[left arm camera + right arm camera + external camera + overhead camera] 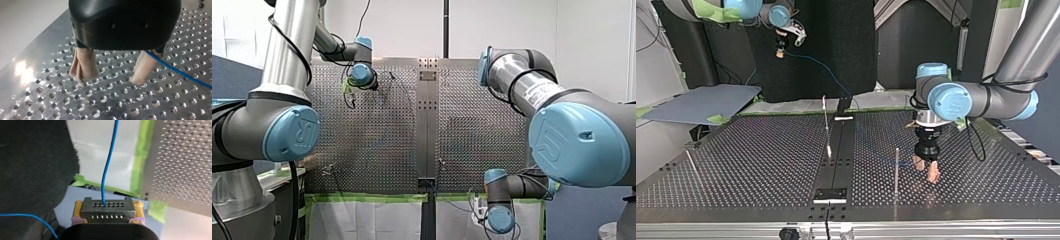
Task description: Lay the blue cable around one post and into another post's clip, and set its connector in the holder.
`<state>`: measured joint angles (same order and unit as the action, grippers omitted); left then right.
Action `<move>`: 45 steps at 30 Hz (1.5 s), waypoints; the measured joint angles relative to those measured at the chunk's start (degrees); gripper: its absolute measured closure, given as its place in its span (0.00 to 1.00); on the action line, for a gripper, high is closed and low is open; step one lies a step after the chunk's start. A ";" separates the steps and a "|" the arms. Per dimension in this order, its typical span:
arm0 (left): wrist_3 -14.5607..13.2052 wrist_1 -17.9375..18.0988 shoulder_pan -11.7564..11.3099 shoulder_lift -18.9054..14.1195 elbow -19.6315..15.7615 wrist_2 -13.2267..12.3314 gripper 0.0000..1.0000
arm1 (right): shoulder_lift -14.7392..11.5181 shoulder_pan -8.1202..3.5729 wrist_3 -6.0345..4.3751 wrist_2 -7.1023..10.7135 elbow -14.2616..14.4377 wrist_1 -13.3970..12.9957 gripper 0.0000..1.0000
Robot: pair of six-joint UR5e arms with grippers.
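Note:
In the right wrist view my right gripper (pixel 107 208) is shut on the grey metal connector (pixel 107 213), with a yellow pad on each side. The blue cable (pixel 108 170) leaves the connector straight ahead. The top view shows that gripper (pixel 781 50) held high off the table's far edge, and the cable (pixel 823 64) sags down to the table. My left gripper (pixel 927 170) hangs just above the perforated plate beside a thin post (pixel 896 170). Its beige fingers (pixel 83 66) stand open with nothing between them. The cable (pixel 175 71) runs past the outer side of one finger.
A taller leaning post (pixel 826 125) rises near the table's middle, and another thin post (pixel 691 162) stands at the top view's left. A black holder plate (pixel 830 194) sits on the centre strip near the front edge. A grey board (pixel 701 102) lies beyond the table.

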<state>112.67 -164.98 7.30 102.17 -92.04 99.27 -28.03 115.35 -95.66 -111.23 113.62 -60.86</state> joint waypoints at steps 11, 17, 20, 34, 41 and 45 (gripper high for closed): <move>0.00 -0.08 -0.31 -0.01 0.03 -0.08 0.00 | -6.28 -2.96 2.00 3.91 0.02 5.08 1.00; 0.00 -0.23 -0.31 -0.02 -0.02 -0.09 0.00 | -9.78 -4.42 2.37 7.04 0.01 6.77 1.00; -0.04 -0.40 -0.28 -0.01 0.00 -0.18 0.00 | -11.40 -5.13 2.38 8.62 0.00 6.33 1.00; 0.01 -0.44 -0.30 -0.01 -0.04 -0.42 0.00 | -19.77 -7.47 1.54 16.97 -1.78 4.93 1.00; 0.03 -0.39 -0.29 -0.02 -0.04 -0.34 0.00 | -23.18 -7.80 1.35 20.01 -1.93 5.13 1.00; 0.03 -0.42 -0.31 -0.01 -0.04 -0.27 0.00 | -25.44 -7.74 1.37 21.26 -1.85 5.37 1.00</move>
<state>112.70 -165.40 6.99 102.16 -92.09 98.99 -53.47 107.61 -94.29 -89.96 111.77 -55.49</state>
